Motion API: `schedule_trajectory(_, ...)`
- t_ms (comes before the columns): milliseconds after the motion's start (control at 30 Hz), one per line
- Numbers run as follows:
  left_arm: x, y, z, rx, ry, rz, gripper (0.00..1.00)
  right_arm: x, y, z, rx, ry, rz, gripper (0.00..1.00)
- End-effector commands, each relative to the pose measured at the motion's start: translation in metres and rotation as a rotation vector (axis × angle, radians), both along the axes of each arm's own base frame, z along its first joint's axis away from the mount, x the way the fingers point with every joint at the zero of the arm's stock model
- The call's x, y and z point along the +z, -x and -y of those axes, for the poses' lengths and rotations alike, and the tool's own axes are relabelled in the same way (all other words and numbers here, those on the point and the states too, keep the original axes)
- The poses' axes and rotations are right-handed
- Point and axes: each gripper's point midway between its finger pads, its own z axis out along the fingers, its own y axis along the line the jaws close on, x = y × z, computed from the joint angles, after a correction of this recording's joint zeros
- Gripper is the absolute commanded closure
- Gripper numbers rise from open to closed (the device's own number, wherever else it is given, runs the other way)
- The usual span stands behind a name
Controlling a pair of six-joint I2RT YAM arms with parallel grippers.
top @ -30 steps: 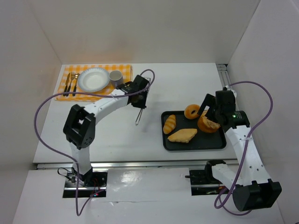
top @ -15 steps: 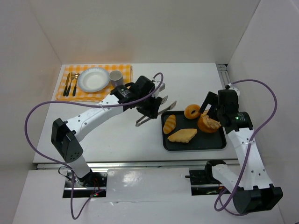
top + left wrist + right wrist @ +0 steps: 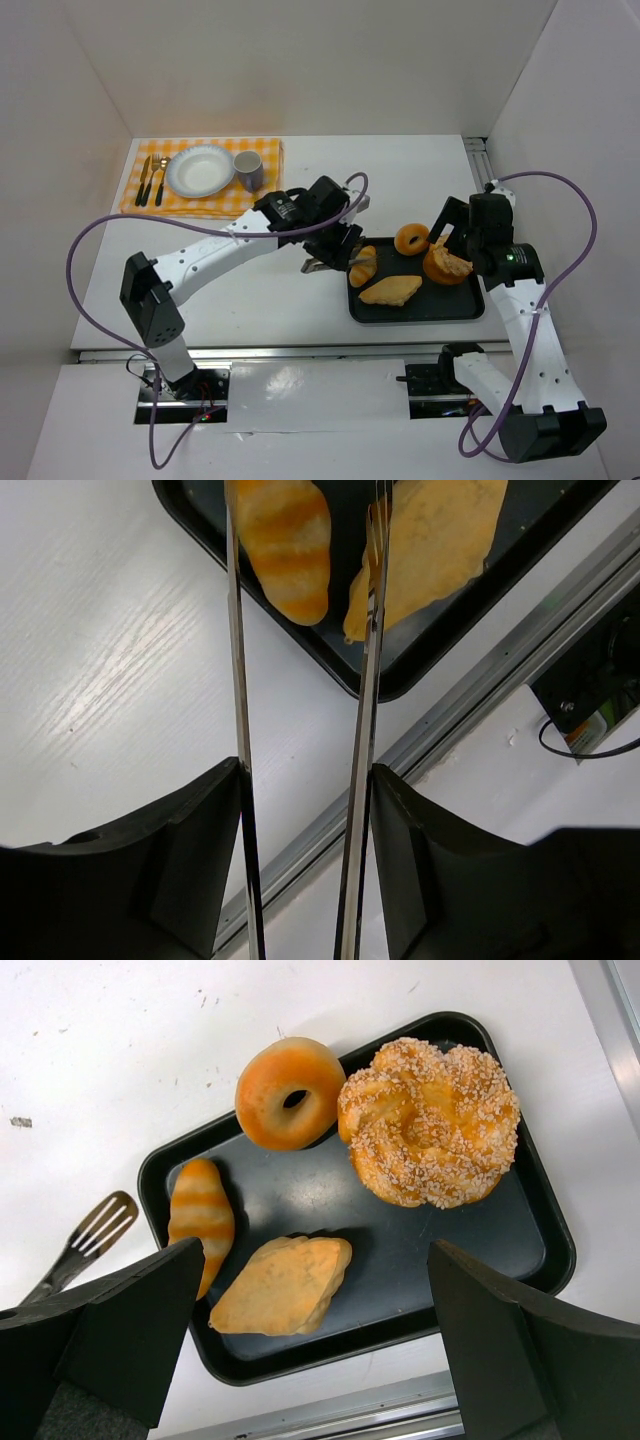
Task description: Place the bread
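White desk (image 3: 400,170) carries the tray (image 3: 445,300); the roll (image 3: 285,540) lies at its left end. Your left pincer (image 3: 305,780) grasps tongs (image 3: 368,690), blades parted: straddle the roll, then squeeze gently. Your right pincer (image 3: 320,1360) is released.

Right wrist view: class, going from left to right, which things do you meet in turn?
slotted tongs → striped roll → ring doughnut → sugared twist bun. The flat pastry is left out: it overlaps the doughnut.

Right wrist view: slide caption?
Black tray holding donut, seeded ring, striped roll and flat pastry; tongs beside the roll.
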Motion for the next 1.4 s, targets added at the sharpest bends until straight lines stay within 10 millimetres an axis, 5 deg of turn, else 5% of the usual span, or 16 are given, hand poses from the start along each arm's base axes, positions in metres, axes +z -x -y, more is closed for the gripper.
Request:
schedule_trajectory(0,0.001,-0.004,0.009,0.028,-0.018,0.011,0.34,0.011,-0.001,0.001,0.003,0.006,0.024,0.00)
schedule_trajectory(467,-0.039,-0.001,0.021,0.055,-0.132,-0.017,0.32,0.006,-0.003,-0.001,0.010,0.001,0.006,0.00)
schedule_trajectory(567,-0.036,0.000,0.028,0.031,-0.126,-0.017,0.38,0.008,-0.005,-0.001,0.010,0.001,0.015,0.00)
schedule_trajectory(733,-0.024,-0.002,0.028,0.017,-0.143,-0.005,0.67,0.008,-0.005,-0.001,0.010,0.001,0.015,0.00)
schedule_trajectory(867,0.021,-0.018,0.020,0.048,-0.095,0.082,0.76,0.011,-0.006,0.001,0.009,0.013,0.023,0.00)
schedule_trajectory(1033,0.067,-0.060,-0.036,0.170,-0.026,0.137,0.77,0.010,-0.004,0.003,0.002,0.020,0.014,0.00)
schedule_trajectory(1133,0.089,-0.105,-0.097,0.327,0.045,0.144,0.82,0.014,-0.005,-0.003,0.037,0.003,0.032,0.00)
schedule_trajectory(1167,0.093,-0.132,-0.135,0.436,0.079,0.138,0.82,0.011,-0.006,-0.003,0.037,0.003,0.021,0.00)
schedule_trajectory(1233,0.112,-0.151,-0.179,0.561,0.141,0.181,0.82,0.011,-0.006,-0.003,0.037,0.003,0.021,0.00)
schedule_trajectory(1267,0.121,-0.174,-0.220,0.686,0.188,0.223,0.82,0.011,-0.006,-0.003,0.037,0.003,0.021,0.00)
schedule_trajectory(1367,0.109,-0.190,-0.280,0.872,0.206,0.231,0.82,0.012,-0.008,-0.006,0.046,-0.005,0.030,0.00)
